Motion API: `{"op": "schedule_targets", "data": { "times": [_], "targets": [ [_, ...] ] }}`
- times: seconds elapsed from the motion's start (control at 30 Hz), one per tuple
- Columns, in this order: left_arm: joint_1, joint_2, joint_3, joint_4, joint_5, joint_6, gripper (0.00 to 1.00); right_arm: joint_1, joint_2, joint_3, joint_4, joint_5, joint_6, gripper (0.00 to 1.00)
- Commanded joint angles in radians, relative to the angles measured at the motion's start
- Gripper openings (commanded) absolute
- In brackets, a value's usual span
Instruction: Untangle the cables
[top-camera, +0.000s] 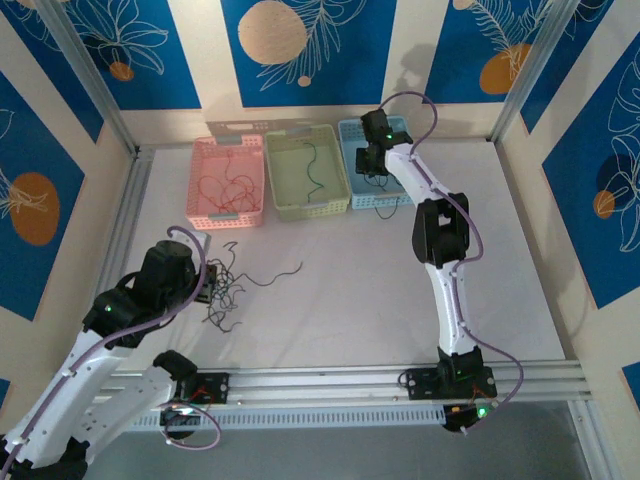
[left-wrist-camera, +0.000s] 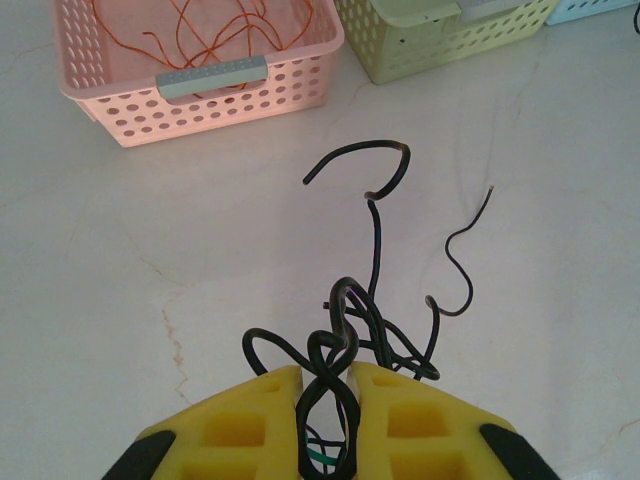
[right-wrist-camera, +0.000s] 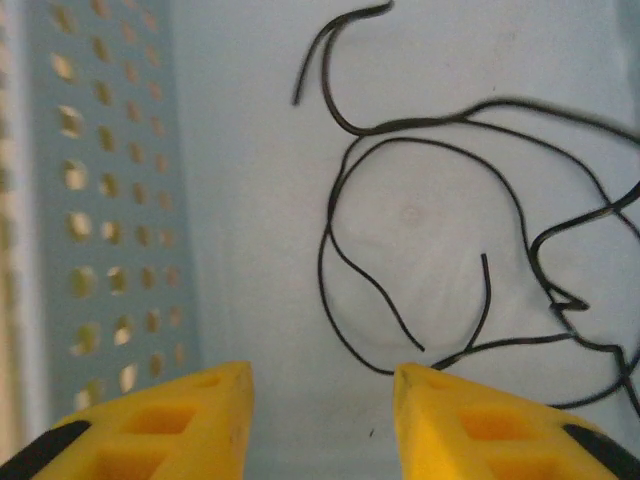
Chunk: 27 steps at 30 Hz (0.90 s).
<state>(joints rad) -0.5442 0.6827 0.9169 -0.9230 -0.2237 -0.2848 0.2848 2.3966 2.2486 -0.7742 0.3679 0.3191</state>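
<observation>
The left gripper (left-wrist-camera: 325, 385) is pinched narrow on a knot of black cables (left-wrist-camera: 345, 340) near the table's (top-camera: 350, 300) left edge, with loose ends curling away across the surface toward the middle. At the far edge sit three baskets side by side: a pink basket (top-camera: 205, 215) holding red wires (top-camera: 228, 185), a green basket (top-camera: 290, 205) with one green wire (top-camera: 313, 165), and a blue basket (right-wrist-camera: 110, 200). The right gripper (right-wrist-camera: 322, 385) hangs over this one, fingers apart and holding nothing, above black wires (right-wrist-camera: 420, 250) lying on its floor.
</observation>
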Motion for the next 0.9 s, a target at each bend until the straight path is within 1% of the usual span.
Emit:
{"op": "schedule_targets", "data": {
  "times": [0.0, 0.2, 0.43, 0.53, 0.6, 0.7, 0.77, 0.87],
  "targets": [
    [0.007, -0.003, -0.006, 0.016, 0.013, 0.011, 0.0, 0.009, -0.122, -0.024, -0.012, -0.027, 0.02, 0.43],
    [0.008, -0.003, -0.006, 0.015, 0.014, 0.011, 0.0, 0.024, -0.294, -0.169, 0.06, -0.075, 0.043, 0.44],
    [0.007, -0.004, -0.006, 0.016, 0.014, 0.011, 0.0, 0.035, -0.56, -0.533, 0.22, -0.099, 0.08, 0.43],
    [0.008, -0.003, -0.006, 0.016, 0.017, 0.012, 0.0, 0.011, -0.646, -0.677, 0.269, -0.096, 0.107, 0.43],
    [0.007, -0.001, -0.007, 0.017, 0.017, 0.012, 0.0, -0.014, -0.665, -0.728, 0.276, -0.096, 0.119, 0.43],
    [0.008, 0.0, -0.007, 0.018, 0.018, 0.011, 0.0, -0.064, -0.631, -0.708, 0.228, -0.107, 0.131, 0.42],
    [0.008, -0.001, -0.007, 0.016, 0.017, 0.011, 0.0, -0.092, -0.559, -0.617, 0.136, -0.105, 0.129, 0.41],
    [0.007, -0.004, -0.006, 0.016, 0.014, 0.012, 0.0, -0.106, -0.422, -0.432, -0.016, -0.103, 0.112, 0.39]
  ]
}}
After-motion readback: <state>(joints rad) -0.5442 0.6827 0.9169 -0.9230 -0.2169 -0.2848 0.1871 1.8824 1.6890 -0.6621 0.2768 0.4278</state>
